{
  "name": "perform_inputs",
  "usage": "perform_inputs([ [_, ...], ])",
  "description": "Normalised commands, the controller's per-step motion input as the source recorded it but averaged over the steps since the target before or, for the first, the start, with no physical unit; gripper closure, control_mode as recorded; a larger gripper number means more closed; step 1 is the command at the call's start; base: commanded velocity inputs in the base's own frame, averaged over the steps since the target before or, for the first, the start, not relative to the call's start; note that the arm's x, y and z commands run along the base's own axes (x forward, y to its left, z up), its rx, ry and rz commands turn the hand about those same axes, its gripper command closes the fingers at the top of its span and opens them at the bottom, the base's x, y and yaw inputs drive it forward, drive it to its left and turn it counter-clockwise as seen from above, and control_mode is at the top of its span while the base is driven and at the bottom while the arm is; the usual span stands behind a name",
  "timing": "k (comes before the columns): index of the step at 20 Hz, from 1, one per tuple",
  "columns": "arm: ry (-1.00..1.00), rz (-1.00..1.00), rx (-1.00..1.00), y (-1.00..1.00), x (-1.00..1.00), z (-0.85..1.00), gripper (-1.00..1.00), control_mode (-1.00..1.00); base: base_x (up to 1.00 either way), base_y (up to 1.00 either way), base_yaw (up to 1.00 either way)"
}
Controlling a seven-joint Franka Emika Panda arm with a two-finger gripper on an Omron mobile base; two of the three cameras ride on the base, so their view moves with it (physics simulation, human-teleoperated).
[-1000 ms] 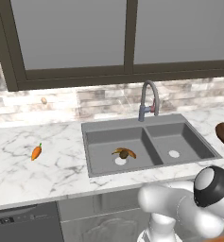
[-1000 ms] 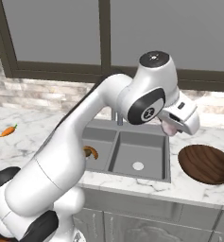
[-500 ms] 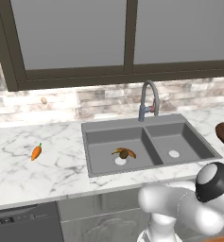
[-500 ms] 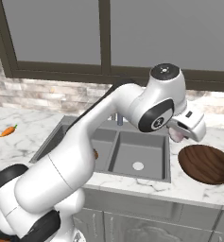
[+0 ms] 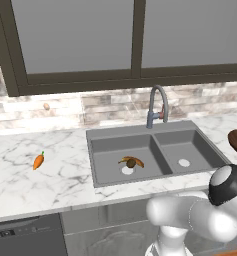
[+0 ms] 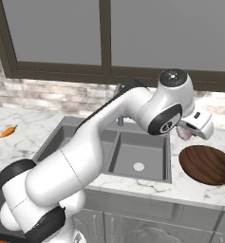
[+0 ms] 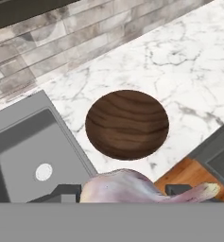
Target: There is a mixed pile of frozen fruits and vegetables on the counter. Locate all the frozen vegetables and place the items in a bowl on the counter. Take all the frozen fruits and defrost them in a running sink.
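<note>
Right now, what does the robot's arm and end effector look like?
A glossy white arm of rounded, bulbous segments, with dark grey to black joint caps and bands. The end effector has a white boxy body; its small dark finger tips show in the hand view.

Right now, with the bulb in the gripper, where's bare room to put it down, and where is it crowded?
The gripper holds the bulb beside the sink. The bowl is empty. Bare counter lies between bowl and backsplash. More open marble surrounds the carrot. Only the left basin is crowded: the banana and kiwi sit at its drain.
</note>
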Motion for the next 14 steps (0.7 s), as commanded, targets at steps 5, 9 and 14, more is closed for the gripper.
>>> perform_inputs([
  [5,-0.01,0.02,-0.02,-0.24,0.09,-0.19,1.00,-1.00,0.00,0.00,0.00],
  [9,0.00,0.01,-0.03,-0.19,0.12,-0.27,1.00,-1.00,0.00,0.00,0.00],
  [14,0.05,0.00,-0.01,-0.11,0.24,-0.12,1.00,-1.00,0.00,0.00,0.00],
])
